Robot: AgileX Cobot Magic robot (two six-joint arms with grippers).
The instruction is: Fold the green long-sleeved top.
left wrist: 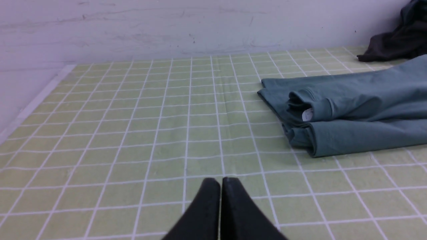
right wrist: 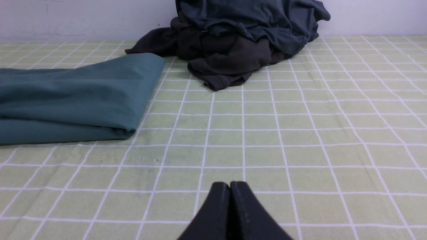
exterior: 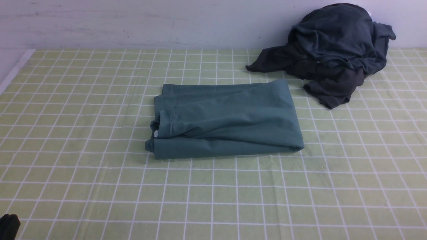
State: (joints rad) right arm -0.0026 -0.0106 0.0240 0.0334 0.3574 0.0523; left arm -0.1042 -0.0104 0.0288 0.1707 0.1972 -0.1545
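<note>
Two grippers, both pressed tight together w/ nothing pinched. Left gripper [left wrist: 220,181] well above bare cloth, tips touching each other. Right gripper [right wrist: 229,185] same — tips together, nothing between.

Top [exterior: 227,120] flat on checked cloth [exterior: 83,166], about mid-table, folded into a loose, uneven block. Neck w/ white label [exterior: 156,133] tucked at robot's left end; smooth rounded fold at right end. Sleeves not sticking out anywhere. Looks done, or very nearly — prob. why both grippers sit back and apart from it, not touching.

Dark pile [exterior: 333,50] bunched at far right by wall [exterior: 133,23], near top's far right corner. Hard to say if touching there; looks just apart. Likely pushed aside so folding spot stays free.

Where top sits vs. grippers:
- Left wrist view: top [left wrist: 350,110] ahead and off toward robot's right, well apart from tips, neck end nearest.
- Right wrist view: top [right wrist: 73,96] ahead and toward robot's left, rounded fold end nearest, also well apart.
- So top between the two grippers and farther out on table.

Front view: only a dark bit at near left corner, prob. left arm; right arm not seen there.
</note>
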